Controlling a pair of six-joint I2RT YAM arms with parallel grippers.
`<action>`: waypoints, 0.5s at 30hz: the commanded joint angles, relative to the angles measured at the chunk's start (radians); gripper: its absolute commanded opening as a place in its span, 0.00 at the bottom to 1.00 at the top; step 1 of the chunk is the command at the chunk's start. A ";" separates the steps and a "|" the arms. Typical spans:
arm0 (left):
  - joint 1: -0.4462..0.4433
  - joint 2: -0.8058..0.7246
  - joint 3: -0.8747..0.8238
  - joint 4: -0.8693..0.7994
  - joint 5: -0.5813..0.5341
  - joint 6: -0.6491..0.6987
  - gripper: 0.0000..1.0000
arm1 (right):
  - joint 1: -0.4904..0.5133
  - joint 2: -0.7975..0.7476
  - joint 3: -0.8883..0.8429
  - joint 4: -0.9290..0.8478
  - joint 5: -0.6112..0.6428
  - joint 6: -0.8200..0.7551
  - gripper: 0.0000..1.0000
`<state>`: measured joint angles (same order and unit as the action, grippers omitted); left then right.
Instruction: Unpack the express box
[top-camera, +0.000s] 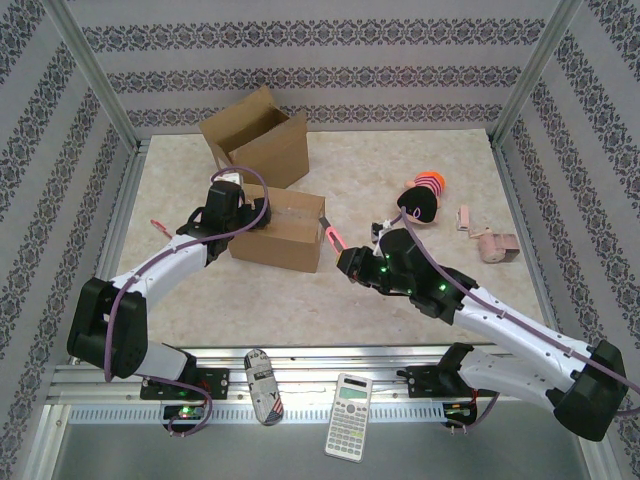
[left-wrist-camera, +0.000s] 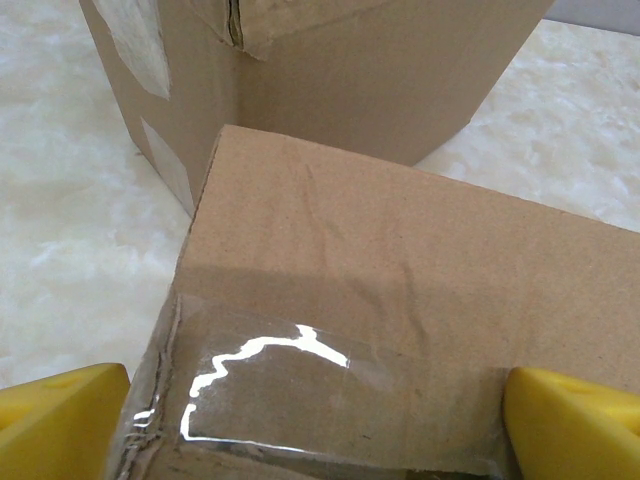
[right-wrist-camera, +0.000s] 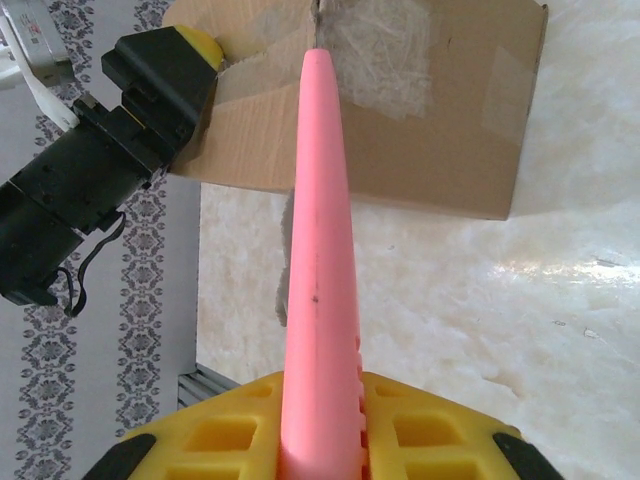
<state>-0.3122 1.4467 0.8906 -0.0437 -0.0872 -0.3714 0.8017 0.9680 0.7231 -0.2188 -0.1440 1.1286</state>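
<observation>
While the left gripper (top-camera: 237, 207) is hovering over the left end of the sealed cardboard box (top-camera: 283, 243), left of centre in the top view, its yellow fingers (left-wrist-camera: 60, 425) are standing wide apart at the lower corners of the left wrist view. The box's clear tape (left-wrist-camera: 300, 385) is shining between them, and I cannot tell whether the fingers are touching the cardboard. An open cardboard box (top-camera: 258, 140) is sitting just behind, toward the upper left. Right of the sealed box, a pink plastic cutter (right-wrist-camera: 318, 200) is pointing at the taped seam on the box's end face; contact is unclear. The right gripper (top-camera: 352, 262) is clamping the cutter's base between its yellow pads. A calculator (top-camera: 350, 402) is lying at the bottom centre. Farther right, a striped orange-and-pink toy (top-camera: 424, 195) and a small pink object (top-camera: 497, 247) are resting on the table (top-camera: 400, 160).
</observation>
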 joint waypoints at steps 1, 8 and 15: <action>0.003 0.111 -0.079 -0.268 -0.016 0.022 0.95 | 0.037 -0.011 -0.017 -0.081 -0.075 0.013 0.00; 0.004 0.111 -0.079 -0.268 -0.016 0.022 0.95 | 0.063 -0.004 -0.034 -0.050 -0.071 0.028 0.00; 0.004 0.111 -0.079 -0.269 -0.015 0.022 0.95 | 0.089 0.002 -0.039 -0.034 -0.065 0.039 0.00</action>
<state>-0.3122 1.4475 0.8906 -0.0437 -0.0872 -0.3710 0.8494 0.9630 0.7097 -0.2131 -0.1173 1.1545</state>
